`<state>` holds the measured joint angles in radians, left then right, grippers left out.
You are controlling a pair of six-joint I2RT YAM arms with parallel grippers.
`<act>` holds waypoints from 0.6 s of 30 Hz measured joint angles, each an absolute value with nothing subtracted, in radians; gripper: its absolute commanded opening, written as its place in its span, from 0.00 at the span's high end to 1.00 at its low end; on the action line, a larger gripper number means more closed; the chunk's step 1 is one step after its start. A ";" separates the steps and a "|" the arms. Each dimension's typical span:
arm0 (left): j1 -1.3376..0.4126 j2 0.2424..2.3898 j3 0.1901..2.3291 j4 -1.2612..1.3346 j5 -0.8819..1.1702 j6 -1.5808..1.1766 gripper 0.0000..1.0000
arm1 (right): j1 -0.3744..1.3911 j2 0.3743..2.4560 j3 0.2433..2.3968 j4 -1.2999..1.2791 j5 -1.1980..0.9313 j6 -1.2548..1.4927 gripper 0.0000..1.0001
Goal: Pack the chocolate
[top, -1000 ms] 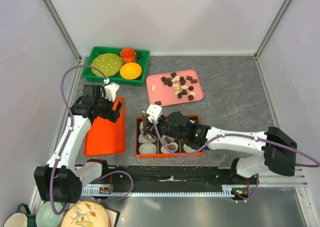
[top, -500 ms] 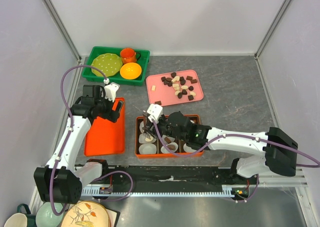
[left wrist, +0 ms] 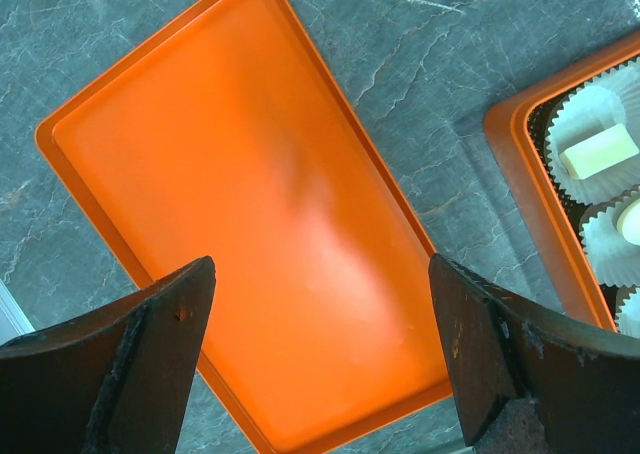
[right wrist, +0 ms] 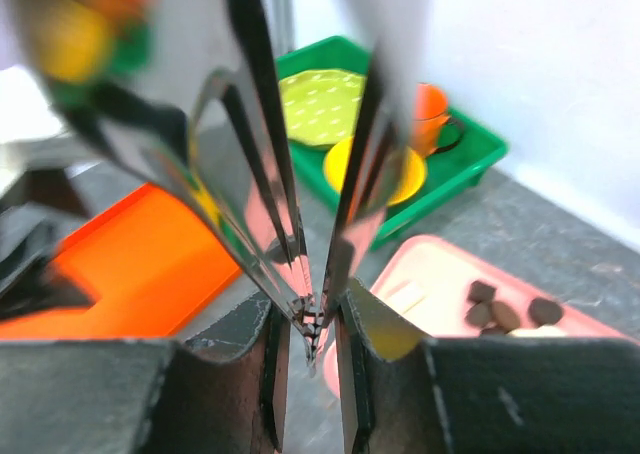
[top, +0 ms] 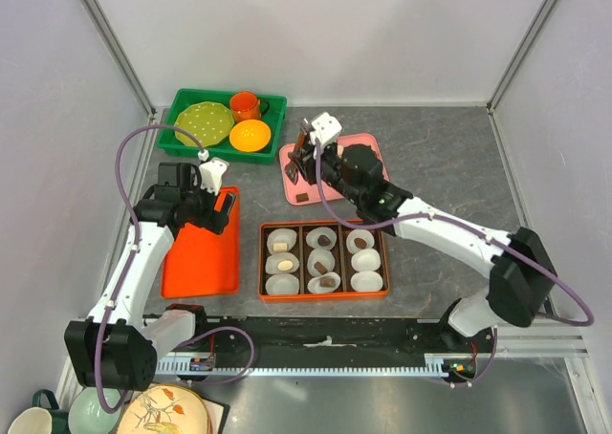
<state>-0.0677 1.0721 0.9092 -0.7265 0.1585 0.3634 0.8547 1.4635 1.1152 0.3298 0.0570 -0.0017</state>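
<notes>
The chocolate (right wrist: 500, 312) lies on a pink tray (top: 368, 145), mostly hidden under my right arm in the top view; one dark piece (top: 302, 197) shows at the tray's near left corner. An orange box (top: 262, 262) holds several white paper cups, some with a piece inside: two cream ones (top: 283, 263) and brown ones (top: 324, 240). My right gripper (top: 304, 159) is over the pink tray's left part, shut on metal tongs (right wrist: 300, 224) whose tips point down, closed and empty. My left gripper (left wrist: 320, 354) is open and empty above a flat orange lid (left wrist: 250, 204).
A green bin (top: 182, 140) with a green plate, an orange cup and an orange bowl stands at the back left. The orange lid (top: 199, 257) lies left of the box. Dishes (top: 96, 410) sit below the near left edge. Walls close in both sides.
My right arm has swung from the orange box's left cups up and back to the pink tray, tongs still in the gripper. The left arm has not moved.
</notes>
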 measured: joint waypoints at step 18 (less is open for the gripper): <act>-0.060 1.070 0.893 -0.725 0.159 0.364 0.06 | 0.692 1.983 1.448 0.312 0.034 -0.050 0.53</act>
